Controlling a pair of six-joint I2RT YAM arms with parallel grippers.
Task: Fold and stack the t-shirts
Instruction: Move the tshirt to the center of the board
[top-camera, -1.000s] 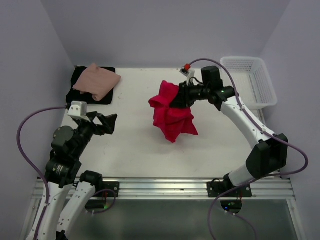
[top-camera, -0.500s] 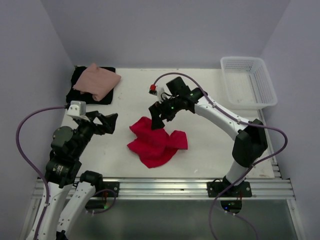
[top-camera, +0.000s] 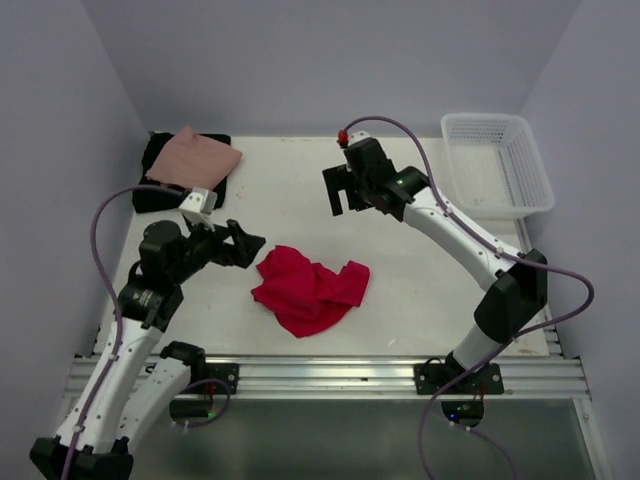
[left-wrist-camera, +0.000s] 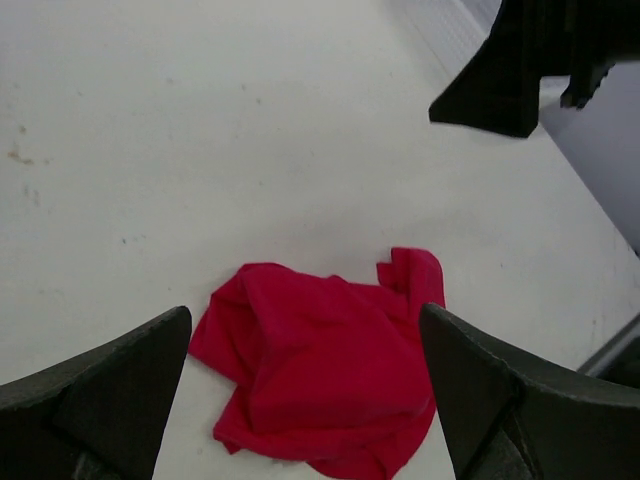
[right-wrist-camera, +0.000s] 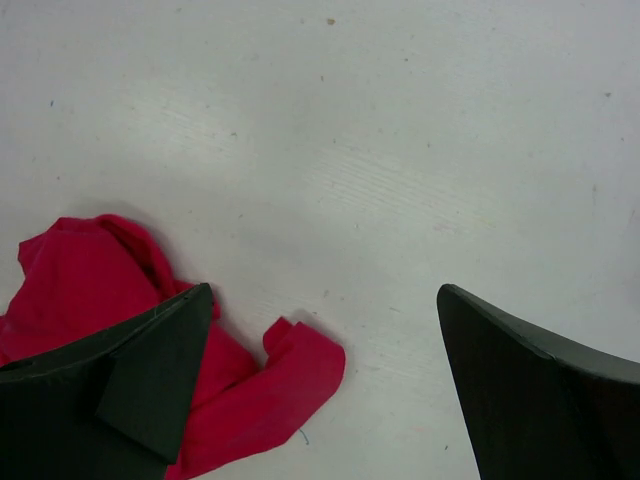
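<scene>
A bright red t-shirt lies crumpled on the white table, near the front middle. In the left wrist view the red t-shirt sits just beyond my open left gripper. From above, that left gripper hovers at the shirt's left edge with nothing in it. My right gripper hangs open above the table behind the shirt, holding nothing; in its wrist view the red t-shirt is at lower left. At the back left corner a folded salmon-pink t-shirt rests on a black t-shirt.
A white lattice basket stands at the back right corner. Grey walls close in the table on three sides. A metal rail runs along the near edge by the arm bases.
The right gripper opened and dropped the red t-shirt onto the table, then moved back away from it. The left arm swung right toward the shirt.
</scene>
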